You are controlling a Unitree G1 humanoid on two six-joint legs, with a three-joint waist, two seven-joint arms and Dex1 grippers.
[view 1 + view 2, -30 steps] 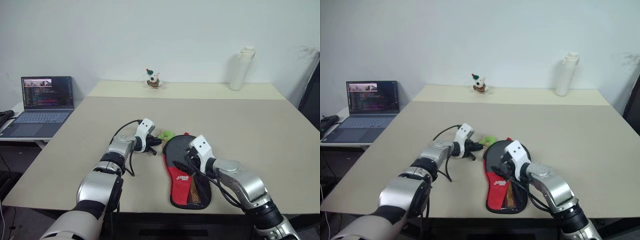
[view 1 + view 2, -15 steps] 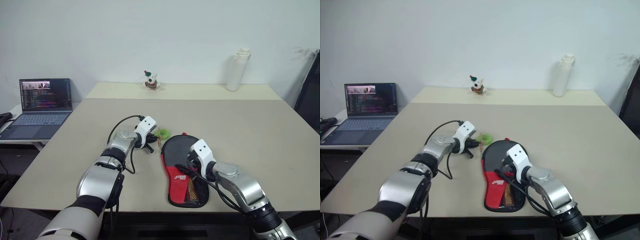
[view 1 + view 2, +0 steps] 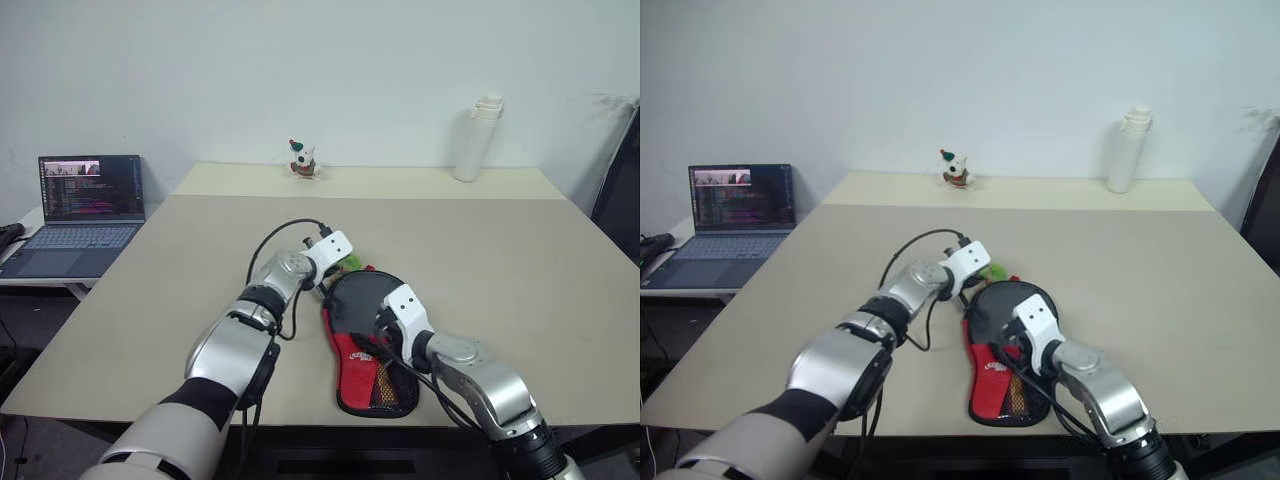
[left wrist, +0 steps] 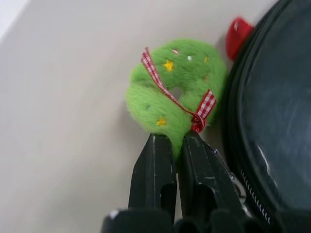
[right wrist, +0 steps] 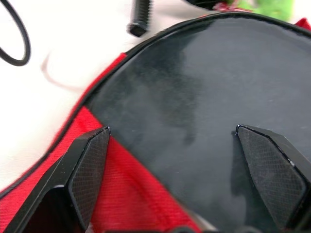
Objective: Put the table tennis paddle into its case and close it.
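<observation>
The case (image 3: 370, 350) lies flat on the table (image 3: 520, 270) near the front edge, round black end pointing away from the robot, red w/ mesh pocket at the near end. Can't tell if the paddle is inside. Left gripper (image 4: 176, 145) has its fingers pinched together on the green pompom (image 4: 177, 87), right beside the case's rim. Right gripper (image 5: 187, 160) hovers over the black face of the case, fingers wide apart, not gripping anything.

The green pull (image 4: 177, 87) looks fuzzy like felt; the case (image 5: 204, 92) has smooth, faintly shiny black cloth; the bench (image 3: 500, 250) is matt.
</observation>
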